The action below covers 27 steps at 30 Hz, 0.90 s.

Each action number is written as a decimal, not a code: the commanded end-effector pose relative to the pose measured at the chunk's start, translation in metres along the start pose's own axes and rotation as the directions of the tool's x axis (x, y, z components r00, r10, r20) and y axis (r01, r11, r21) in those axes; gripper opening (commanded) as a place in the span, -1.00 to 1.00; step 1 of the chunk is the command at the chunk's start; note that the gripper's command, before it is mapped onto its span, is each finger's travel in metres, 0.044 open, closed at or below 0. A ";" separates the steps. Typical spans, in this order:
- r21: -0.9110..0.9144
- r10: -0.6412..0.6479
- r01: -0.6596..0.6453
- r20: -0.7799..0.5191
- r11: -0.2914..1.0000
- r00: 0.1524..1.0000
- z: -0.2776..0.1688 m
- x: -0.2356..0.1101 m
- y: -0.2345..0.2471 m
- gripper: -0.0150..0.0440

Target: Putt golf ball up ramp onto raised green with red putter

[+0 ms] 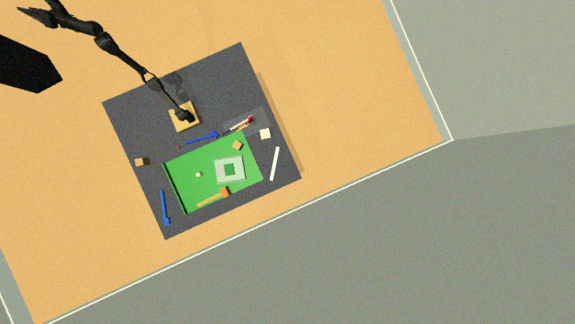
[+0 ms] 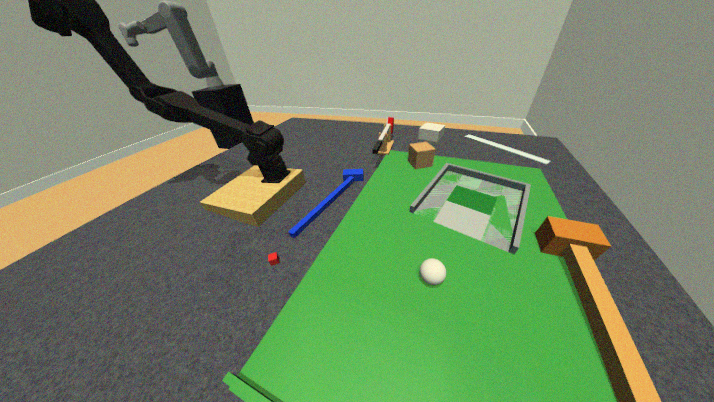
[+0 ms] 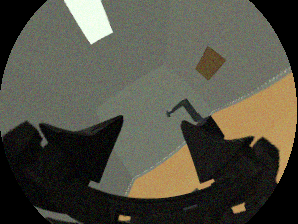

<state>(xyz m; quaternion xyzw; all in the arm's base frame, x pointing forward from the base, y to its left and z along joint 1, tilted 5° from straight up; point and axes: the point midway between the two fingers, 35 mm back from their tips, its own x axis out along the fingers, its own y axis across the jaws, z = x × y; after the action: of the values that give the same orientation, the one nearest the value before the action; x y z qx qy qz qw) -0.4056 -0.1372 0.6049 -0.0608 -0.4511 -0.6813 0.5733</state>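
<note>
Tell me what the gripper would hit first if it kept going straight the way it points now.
Probably the grey wall. The open gripper is raised well away from the mat and aims at the wall above the orange floor; depth is unclear.

The red putter point(image 2: 385, 134), red-headed with a pale shaft, leans on a small stand at upper centre; the white golf ball point(image 2: 433, 271) rests mid-green; the ramp point(image 2: 462, 220) rises to the raised green point(image 2: 472, 201), right of centre.
</note>
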 end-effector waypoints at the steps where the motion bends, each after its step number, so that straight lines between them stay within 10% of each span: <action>1: 0.001 0.003 -0.003 0.001 1.000 1.000 0.000 0.000 0.001 0.95; 27: -0.301 0.572 -0.523 0.098 0.797 0.815 -0.023 -0.049 0.283 1.00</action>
<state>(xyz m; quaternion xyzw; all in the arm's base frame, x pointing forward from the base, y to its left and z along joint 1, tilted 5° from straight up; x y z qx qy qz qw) -0.1935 -0.1122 0.7054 -0.2736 -0.3909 -0.5616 0.6760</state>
